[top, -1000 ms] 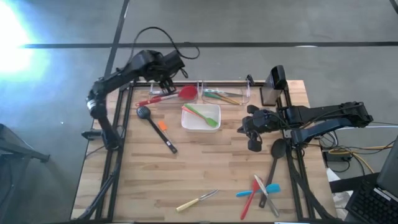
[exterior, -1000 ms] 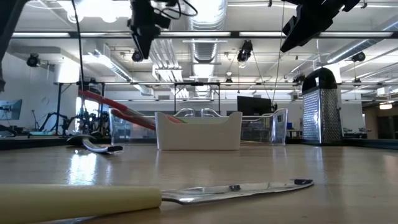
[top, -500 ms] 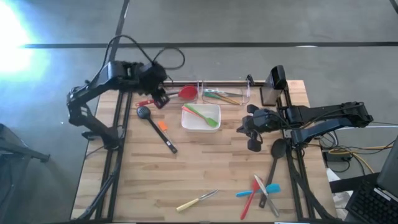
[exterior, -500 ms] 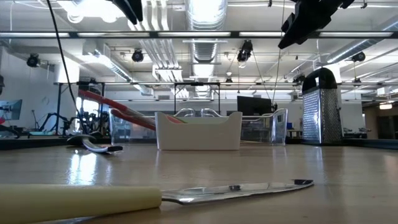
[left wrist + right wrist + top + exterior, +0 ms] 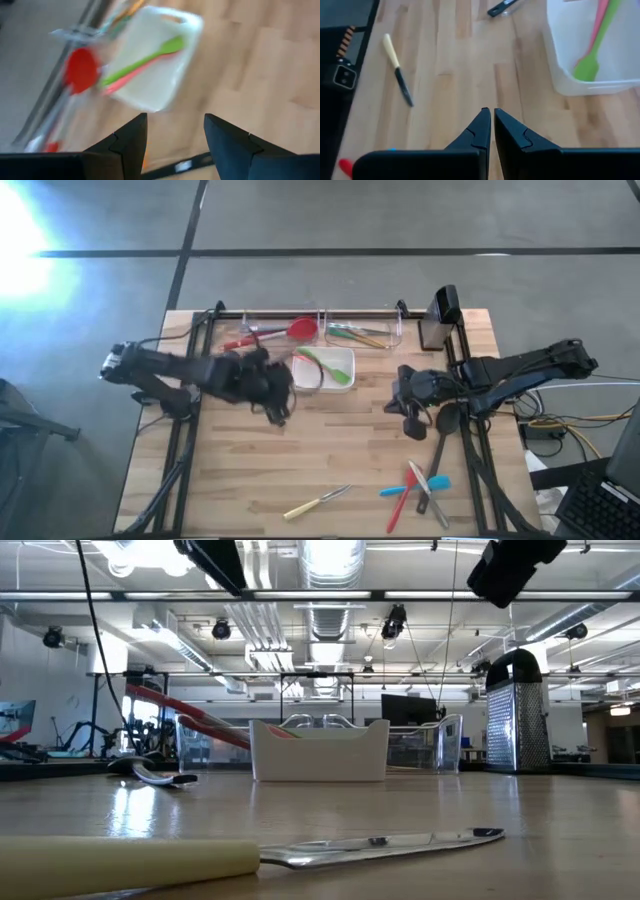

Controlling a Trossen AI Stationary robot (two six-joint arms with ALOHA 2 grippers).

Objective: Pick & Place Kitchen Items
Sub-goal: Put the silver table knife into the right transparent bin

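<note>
Since a second ago the left arm has swung down from the clear bins at the worktop's point(image 5: 330, 445) far edge and now hangs well above the left half, its left gripper point(image 5: 268, 387) blurred beside the white dish point(image 5: 338, 361). Its jaws stand apart with nothing between them, as the left wrist view shows point(image 5: 172, 137). The right arm has barely shifted; the right gripper point(image 5: 413, 406) hovers right of the dish, jaws shut on nothing point(image 5: 491, 125). The utensils lie where they were.

No brand, label or writing can be read anywhere.

Counted: one red spoon point(image 5: 300, 329) rests in the left clear bin point(image 5: 262, 321), its handle pointing left. Several thin utensils, green and orange among them, lie in the right clear bin point(image 5: 395, 328); their number cannot be told. The dish holds two, a green spatula point(image 5: 330, 366) and a pink one point(image 5: 131, 75) under it. One black ladle point(image 5: 443, 427) lies by the right arm's base. One cream-handled knife point(image 5: 315, 502) lies near the front edge, and close in the low view point(image 5: 230, 855). A small cluster near the front right shows red, blue and grey pieces point(image 5: 418, 485), crossing each other; the exact count is unclear. One metal grater point(image 5: 515, 712) stands at the far right corner.
</note>
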